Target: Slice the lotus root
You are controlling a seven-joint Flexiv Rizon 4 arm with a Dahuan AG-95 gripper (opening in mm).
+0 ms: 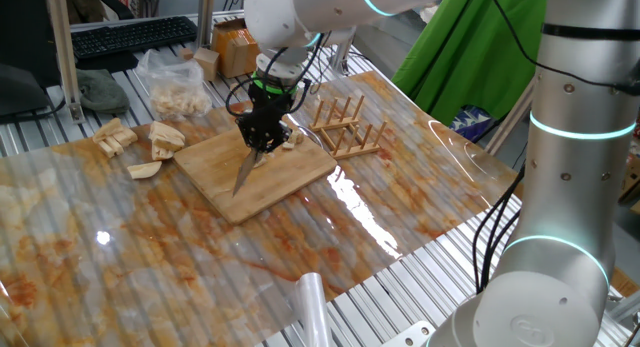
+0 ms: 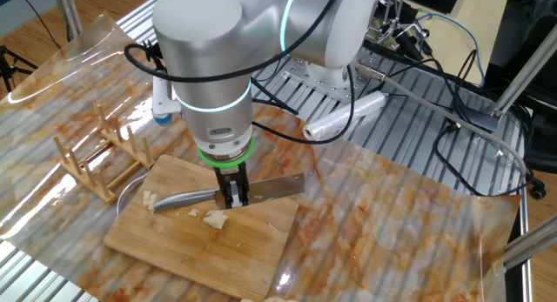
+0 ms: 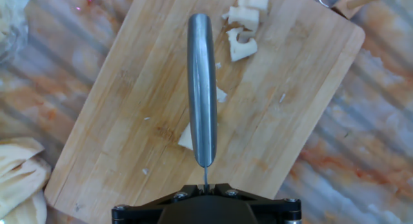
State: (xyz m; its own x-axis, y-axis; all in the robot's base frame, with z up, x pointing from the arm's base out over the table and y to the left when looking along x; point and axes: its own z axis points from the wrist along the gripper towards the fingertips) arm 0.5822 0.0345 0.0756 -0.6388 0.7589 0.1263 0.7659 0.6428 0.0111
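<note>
My gripper (image 1: 264,137) is shut on a steel knife (image 1: 246,170) and holds it above the wooden cutting board (image 1: 215,180). In the other fixed view the gripper (image 2: 231,196) holds the knife (image 2: 270,190) about level over the board (image 2: 165,245). In the hand view the knife's handle (image 3: 201,88) points away over the board (image 3: 122,101). Small lotus root pieces (image 3: 243,31) (image 2: 214,218) lie at the board's far side, one piece (image 3: 186,137) right beside the knife. They also show near the gripper and at the board's edge (image 1: 292,140).
A wooden dish rack (image 1: 345,125) stands just right of the board. Lotus root chunks (image 1: 150,147) lie left of the board, with a plastic bag of more (image 1: 178,87) behind. A white roll (image 2: 344,117) lies near the arm's base. A plastic sheet covers the table.
</note>
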